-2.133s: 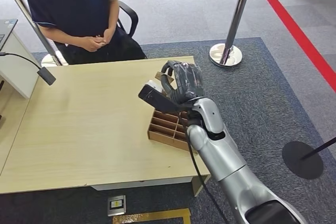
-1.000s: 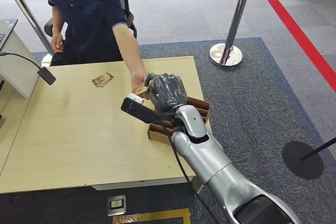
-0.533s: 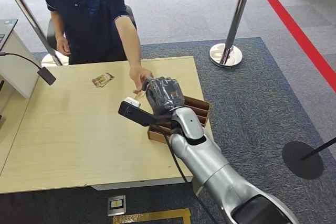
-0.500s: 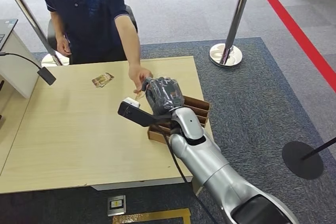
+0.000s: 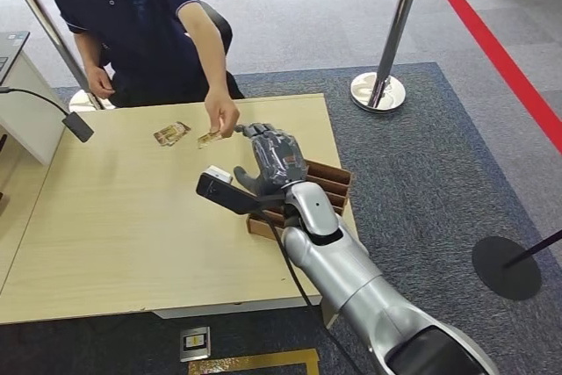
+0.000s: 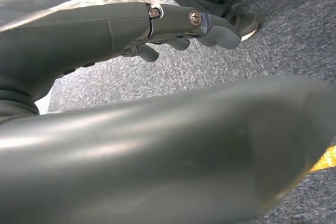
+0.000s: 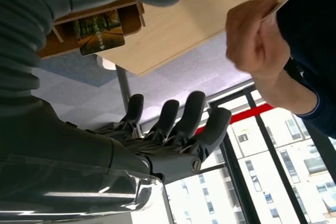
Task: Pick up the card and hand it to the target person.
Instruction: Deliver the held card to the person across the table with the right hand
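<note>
Fingers on my right hand (image 5: 273, 160) are now spreading apart and holding nothing, where half a second ago they were curled around the card with the person's hand pressed right against them. The card (image 5: 209, 138) is now sitting pinched in the person's hand (image 5: 222, 118), which is pulling back toward their side of the table (image 5: 119, 217). That is telling me the handover has gone through: the card is leaving me and reaching the one it was meant for, so I am judging the main part of the task done, with only the drawing back of my arm remaining.

From my open right hand, the card is lying at about ten o'clock in the head view, near but clearly apart, with bare tabletop showing between us. It is hovering low over the table, and I cannot tell whether an edge is touching the wood. A second card (image 5: 171, 133) is lying flat on the table further out at about nine o'clock from the one just passed over.

Behind my hand, at about four o'clock, the brown card box (image 5: 327, 177) is resting near the table's edge, and my right wrist view is showing one picture card (image 7: 99, 31) waiting in a slot there.

My left hand (image 6: 174, 27) is hanging down over the grey carpet, fingers lying loosely extended and gripping nothing.
</note>
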`<state>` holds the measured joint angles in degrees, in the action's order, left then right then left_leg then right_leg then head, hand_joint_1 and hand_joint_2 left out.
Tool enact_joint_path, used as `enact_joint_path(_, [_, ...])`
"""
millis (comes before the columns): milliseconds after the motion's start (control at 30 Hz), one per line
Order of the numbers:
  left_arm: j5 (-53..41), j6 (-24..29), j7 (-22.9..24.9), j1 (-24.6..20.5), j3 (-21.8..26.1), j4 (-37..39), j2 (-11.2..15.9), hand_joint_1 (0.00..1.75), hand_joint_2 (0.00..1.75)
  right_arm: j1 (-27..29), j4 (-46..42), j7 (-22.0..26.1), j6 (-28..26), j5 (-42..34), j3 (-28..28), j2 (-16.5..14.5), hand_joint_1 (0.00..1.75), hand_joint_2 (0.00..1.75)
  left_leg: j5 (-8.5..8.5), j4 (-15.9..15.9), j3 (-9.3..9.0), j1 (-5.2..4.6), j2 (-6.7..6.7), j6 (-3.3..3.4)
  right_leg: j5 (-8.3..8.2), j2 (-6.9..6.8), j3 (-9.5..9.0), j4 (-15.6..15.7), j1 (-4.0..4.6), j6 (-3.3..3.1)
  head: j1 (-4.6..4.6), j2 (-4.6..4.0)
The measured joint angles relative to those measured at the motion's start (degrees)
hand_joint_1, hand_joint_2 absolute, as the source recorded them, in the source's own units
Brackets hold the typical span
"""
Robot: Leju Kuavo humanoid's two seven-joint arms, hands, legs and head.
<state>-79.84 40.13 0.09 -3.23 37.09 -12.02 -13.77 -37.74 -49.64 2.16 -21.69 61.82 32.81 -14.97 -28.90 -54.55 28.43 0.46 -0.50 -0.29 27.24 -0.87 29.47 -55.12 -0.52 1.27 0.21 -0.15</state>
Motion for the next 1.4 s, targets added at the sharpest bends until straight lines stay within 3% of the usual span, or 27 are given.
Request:
enact_joint_path(300, [0.8,0.0,0.27,0.14,0.03,0.0,-0.02,0.0,0.0,3.1,-3.36,-0.76,-5.99,1.32,-0.47,3.1,0.0,0.0,0.01,-0.01,-0.01,-0.01,0.01,-0.01,0.0,0.0,0.01,0.01,0.0,0.0,-0.01,0.0])
enact_joint_path(467, [1.71,0.0,0.23,0.29,0.3,0.0,-0.03,0.0,0.0,10.49,-10.34,-1.39,-12.34,2.5,-3.89,7.42,0.0,0.0,-0.03,-0.02,0.02,-0.01,0.03,0.02,0.01,0.0,0.02,0.08,-0.01,0.01,-0.01,0.0])
enact_joint_path(600, [2.47,0.0,-0.13,0.49,1.11,-0.01,-0.07,0.0,0.0,18.94,-17.85,-2.21,-17.01,4.41,-10.17,10.67,0.0,0.0,-0.07,-0.02,0.06,-0.01,0.05,0.06,0.02,0.0,0.03,0.11,-0.02,0.04,0.03,0.0])
enact_joint_path(733, [2.72,0.01,-0.19,0.77,2.24,-0.14,-0.25,0.0,0.0,29.27,-27.59,5.1,-18.29,-0.41,-23.38,10.47,0.0,0.0,-0.1,-0.02,0.13,-0.02,0.1,0.09,0.06,-0.01,0.06,0.14,-0.02,0.09,0.03,0.0])
enact_joint_path(867, [2.53,0.02,0.35,0.91,3.64,-0.17,-0.38,0.0,0.0,35.74,-33.33,13.56,-18.48,-8.59,-43.23,7.17,0.0,0.0,-0.12,-0.02,0.16,-0.02,0.09,0.09,0.07,-0.01,0.09,0.14,-0.03,0.11,0.03,0.0])
enact_joint_path(967, [2.44,0.02,0.75,0.92,4.52,-0.16,-0.46,0.0,0.0,38.17,-33.33,16.48,-18.52,-10.76,-56.72,5.51,0.0,0.0,-0.15,-0.02,0.15,-0.03,0.06,0.1,0.07,-0.01,0.09,0.15,-0.04,0.11,0.03,0.0])
enact_joint_path(1100, [2.83,0.02,0.27,0.88,5.47,-0.11,-0.5,0.0,1.75,37.82,-24.47,15.98,-18.24,-10.53,-71.82,6.46,0.0,0.0,-0.15,-0.02,0.13,-0.04,0.05,0.11,0.07,-0.01,0.06,0.16,-0.04,0.11,0.04,0.0])
enact_joint_path(1300, [3.81,-1.47,-2.95,0.63,6.24,-0.06,-0.49,0.0,1.75,35.27,0.84,8.96,-17.12,-6.56,-83.92,11.76,0.0,0.0,-0.16,-0.01,0.05,-0.03,0.02,0.12,0.07,-0.01,0.02,0.16,-0.04,0.11,0.04,0.0])
enact_joint_path(1400, [4.02,-3.79,-5.0,0.39,6.66,0.01,-0.45,0.0,1.75,34.59,13.28,2.45,-12.15,-5.62,-87.25,12.81,0.0,0.0,-0.16,-0.01,0.04,0.02,0.04,0.1,0.09,-0.01,0.01,0.15,-0.02,0.08,0.04,0.0])
